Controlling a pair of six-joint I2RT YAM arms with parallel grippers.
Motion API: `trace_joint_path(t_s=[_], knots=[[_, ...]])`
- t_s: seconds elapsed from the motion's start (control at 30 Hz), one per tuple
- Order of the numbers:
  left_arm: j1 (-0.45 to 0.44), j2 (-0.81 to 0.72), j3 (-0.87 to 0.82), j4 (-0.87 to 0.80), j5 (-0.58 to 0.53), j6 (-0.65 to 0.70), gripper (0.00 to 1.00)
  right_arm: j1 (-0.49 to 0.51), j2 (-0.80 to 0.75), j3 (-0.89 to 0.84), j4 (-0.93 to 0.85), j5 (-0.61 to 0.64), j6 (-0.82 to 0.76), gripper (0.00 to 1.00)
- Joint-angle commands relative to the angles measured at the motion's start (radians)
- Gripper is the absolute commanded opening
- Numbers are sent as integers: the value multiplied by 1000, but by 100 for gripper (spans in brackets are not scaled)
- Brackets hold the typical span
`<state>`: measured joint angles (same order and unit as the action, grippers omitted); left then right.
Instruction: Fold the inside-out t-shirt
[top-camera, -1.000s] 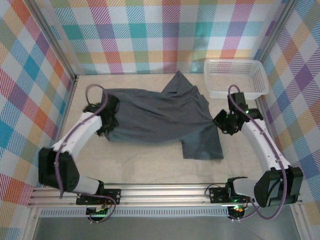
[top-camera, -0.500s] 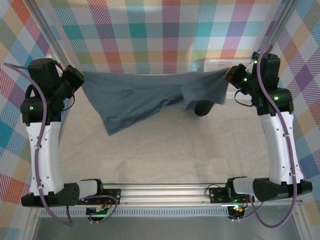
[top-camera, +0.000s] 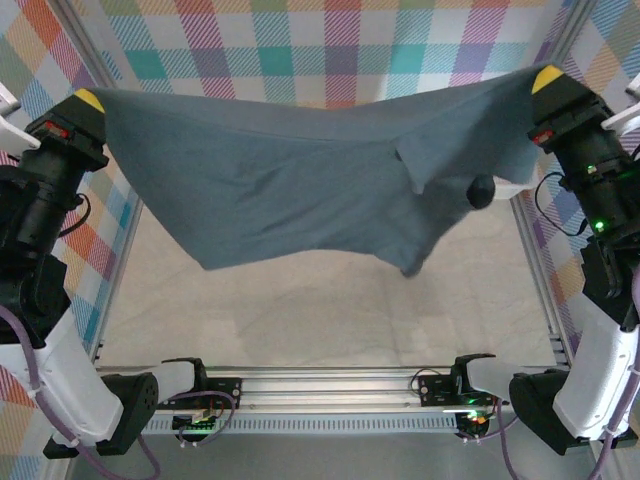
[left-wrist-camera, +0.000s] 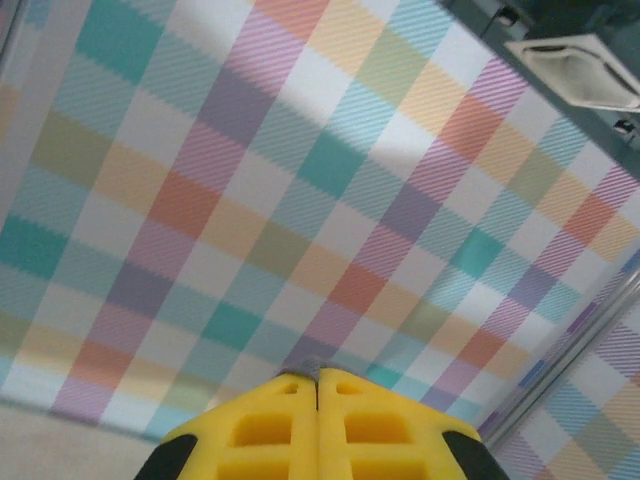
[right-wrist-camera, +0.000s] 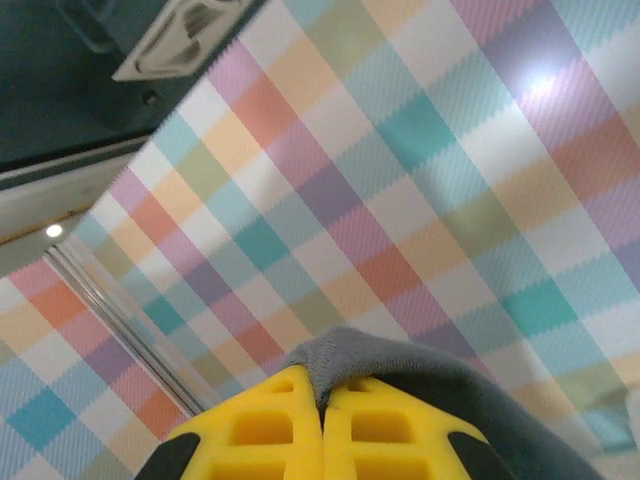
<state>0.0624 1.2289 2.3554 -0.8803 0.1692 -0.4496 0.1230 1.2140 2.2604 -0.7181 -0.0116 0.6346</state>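
rail: aluminium rail (top-camera: 330, 385) runs along the near edge, with both arm bases on it.
tabletop: beige tabletop (top-camera: 300, 300) is bare under the cloth.
t-shirt: the dark slate-grey t-shirt (top-camera: 290, 180) is off the table. It hangs in the air, stretched wide between the two grippers. The lower edge sags lowest at lower left and again right of centre. A sleeve flap (top-camera: 440, 165) hangs on the right side.
left gripper: the left gripper (left-wrist-camera: 318, 380) is high at the left. Its yellow fingers are pressed together on the shirt's left corner, with a sliver of grey at the tips.
right gripper: the right gripper (right-wrist-camera: 323, 395) is high at the right. Its fingers are pinched together on a grey bunch of the shirt.
plaid wall: the plaid wall (top-camera: 300, 50) stands behind the shirt.
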Motion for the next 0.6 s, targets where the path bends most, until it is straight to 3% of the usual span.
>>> trace_joint_path(t_s=[0.0,0.17,0.33,0.4,0.57], knots=[[14,134,-41,45,16,41,0,-6,141,-7,70,2,-15,0],[14,303,-46,154,23,40,0,-6,338,68,148,-77,8,0],[16,475,242,100,32,41,0,-5,567,474,55,-133,27,0],[23,463,268,133,23,38,0,-5,613,593,44,-140,45,0],[43,402,300,121,29,44,0,-5,512,454,120,-148,84,0]])
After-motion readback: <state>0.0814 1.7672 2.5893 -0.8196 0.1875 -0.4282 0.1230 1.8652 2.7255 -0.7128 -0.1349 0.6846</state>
